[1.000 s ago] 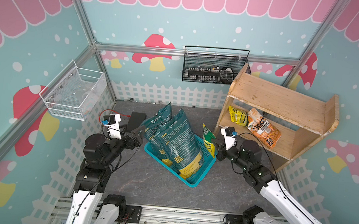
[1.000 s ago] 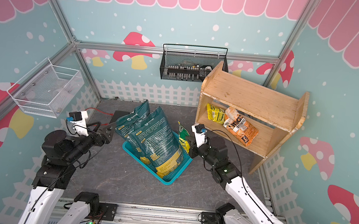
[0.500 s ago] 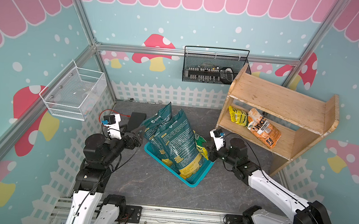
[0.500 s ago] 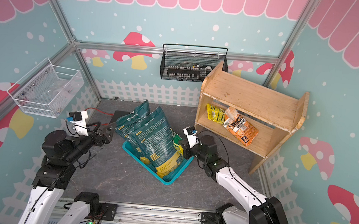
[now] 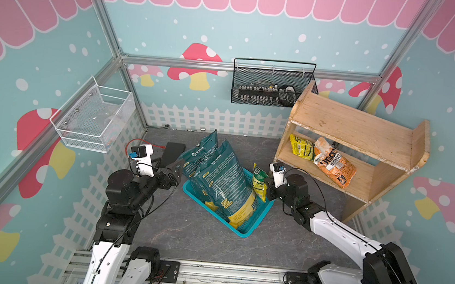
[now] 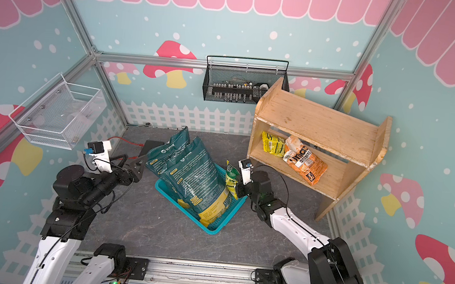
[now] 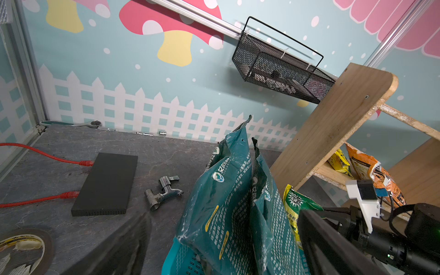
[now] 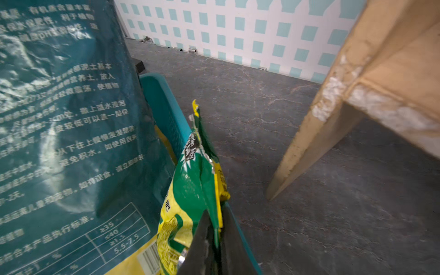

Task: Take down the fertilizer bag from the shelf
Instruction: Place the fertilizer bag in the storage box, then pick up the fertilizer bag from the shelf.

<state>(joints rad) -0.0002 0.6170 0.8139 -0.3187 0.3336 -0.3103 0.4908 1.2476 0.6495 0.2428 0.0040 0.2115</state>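
Note:
The fertilizer bag (image 5: 259,181) (image 6: 231,181), small, green and yellow, stands upright at the right rim of the teal basket (image 5: 240,230) (image 6: 212,229). My right gripper (image 5: 269,188) (image 6: 239,188) is shut on its edge, and in the right wrist view the bag's seam (image 8: 192,190) sits between the two dark fingers of the gripper (image 8: 215,233). The wooden shelf (image 5: 350,129) (image 6: 316,125) stands just to the right. My left gripper (image 5: 174,169) (image 7: 222,214) is open, just left of the basket, holding nothing.
Two large teal bags (image 5: 223,176) lean in the basket. A yellow packet (image 5: 301,147) and an orange bag (image 5: 333,165) lie on the shelf's lower tier. A black box (image 7: 104,183) with red cables, a metal tap (image 7: 163,191) and a tape roll (image 7: 21,247) lie on the floor.
My right arm has moved left from the shelf's front to the basket rim, carrying the green and yellow bag. The left arm has not moved.

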